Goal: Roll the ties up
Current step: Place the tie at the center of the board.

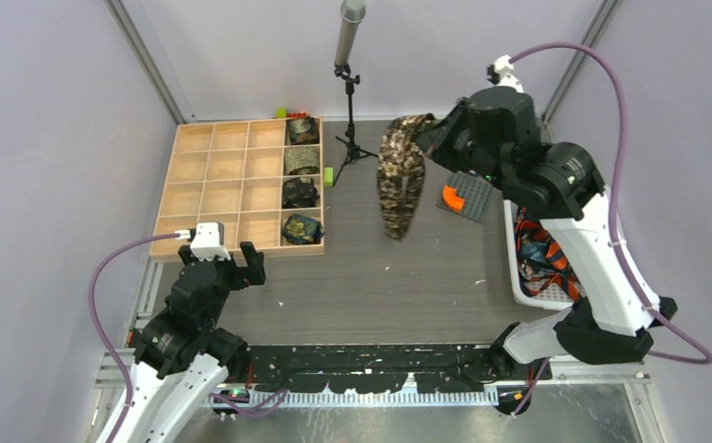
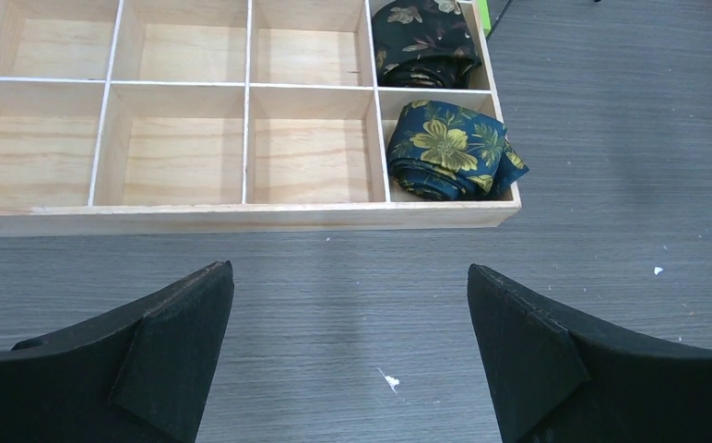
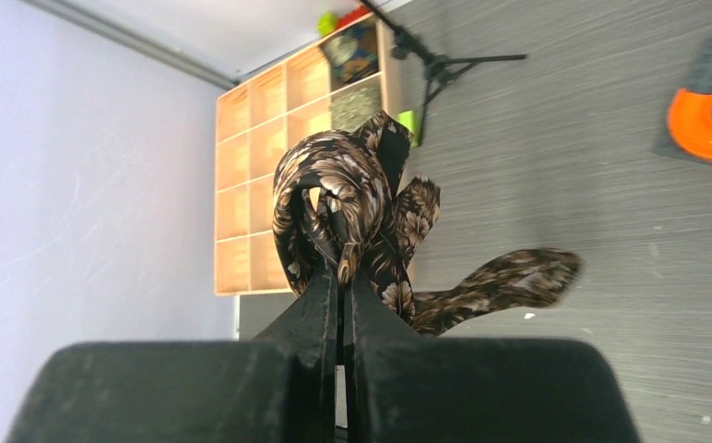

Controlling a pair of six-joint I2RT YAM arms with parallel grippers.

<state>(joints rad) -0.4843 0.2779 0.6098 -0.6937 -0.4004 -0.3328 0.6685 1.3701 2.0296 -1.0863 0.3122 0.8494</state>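
Transport step, by the look of it: long brown-tan floral fabric necktie (image 1: 400, 175) held up over the grey wood-grain tabletop (image 1: 380, 277), not yet rolled. Pinched at a bunched fold between the clenched black fingers of the right gripper (image 3: 343, 268). Positioned above mid-table, between the white plastic basket (image 1: 511, 249) at right and the pale wooden compartment tray (image 2: 242, 220) at left. Hangs doubled and loose, wide end lowest. Contact of tip with tabletop: cannot tell. Tail end blurred in the right wrist view.

Left gripper (image 2: 348, 277) released, jaws wide apart, holding nothing. Hovers well above the tabletop just in front of the tray's near wall.

Next move, as judged: lay the necktie out flat and straight on open tabletop, then pin 1 end and start the coil. Probably calls for the left gripper as a hold-down. Limp, slippery-looking cloth, apt to twist or slump.

4 rolled ties (image 1: 302, 160) in the tray's right-hand column, nearest a navy-and-gold floral coil (image 2: 449, 152). 12 compartments bare. Red-orange ties (image 1: 541, 263) heaped in the basket.
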